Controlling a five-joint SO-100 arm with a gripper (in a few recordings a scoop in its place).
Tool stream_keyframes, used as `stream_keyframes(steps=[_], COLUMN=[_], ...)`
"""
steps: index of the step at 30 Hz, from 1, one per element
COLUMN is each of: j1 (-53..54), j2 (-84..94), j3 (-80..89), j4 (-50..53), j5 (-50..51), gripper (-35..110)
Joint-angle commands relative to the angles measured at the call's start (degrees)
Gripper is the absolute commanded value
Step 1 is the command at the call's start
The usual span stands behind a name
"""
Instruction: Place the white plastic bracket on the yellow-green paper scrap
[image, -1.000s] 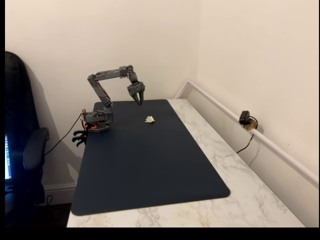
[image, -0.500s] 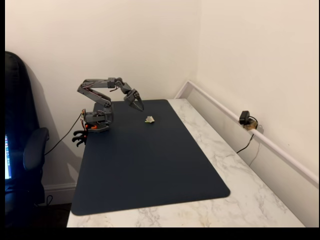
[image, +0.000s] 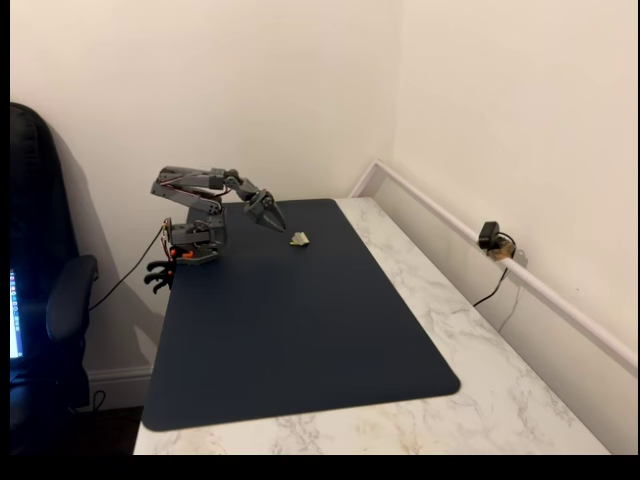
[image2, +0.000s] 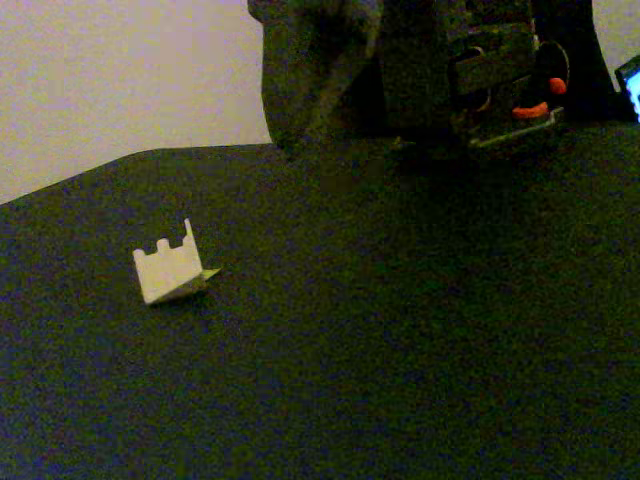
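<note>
**Bracket sits on the scrap — the arm needs only a clean exit**

The dark blue mat (image: 300, 320) covers most of the marble table (image: 520, 400), with the arm (image: 195, 200) mounted at the mat's far left corner in a fixed view. The arm is folded low, its gripper (image: 270, 214) angled down toward the mat and hanging just left of the task's things, apart from them. The jaws look drawn together to a point with nothing between them, though at this size I cannot be certain they are fully closed.

The white plastic bracket (image2: 168, 272) rests on the mat near its far edge, tilted, its notched top edge upward. In a fixed view a thin sliver of the yellow-green paper scrap (image2: 208, 274) peeks out at the bracket's lower right, touching it, so the bracket appears to lie on or against the paper. How much of the scrap is covered cannot be told.

My reading is that the placement is done, or very nearly, and the step in hand is the retreat. To do it well, keep the gripper off the bracket — the piece is light and tilted, so a brush could tip it off the paper. Move up and away toward the base, not across the bracket.
</note>
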Motion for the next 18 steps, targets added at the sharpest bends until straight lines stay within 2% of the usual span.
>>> stream_keyframes(steps=[1,6,18], j1=[0.79,2.37,2.99], j2=[8.09,27.77,28.13], j3=[2.64,8.17,7.65], j4=[2.2,12.39,18.46], j5=[-0.26,0.79,-0.09], gripper=[0,0,0])
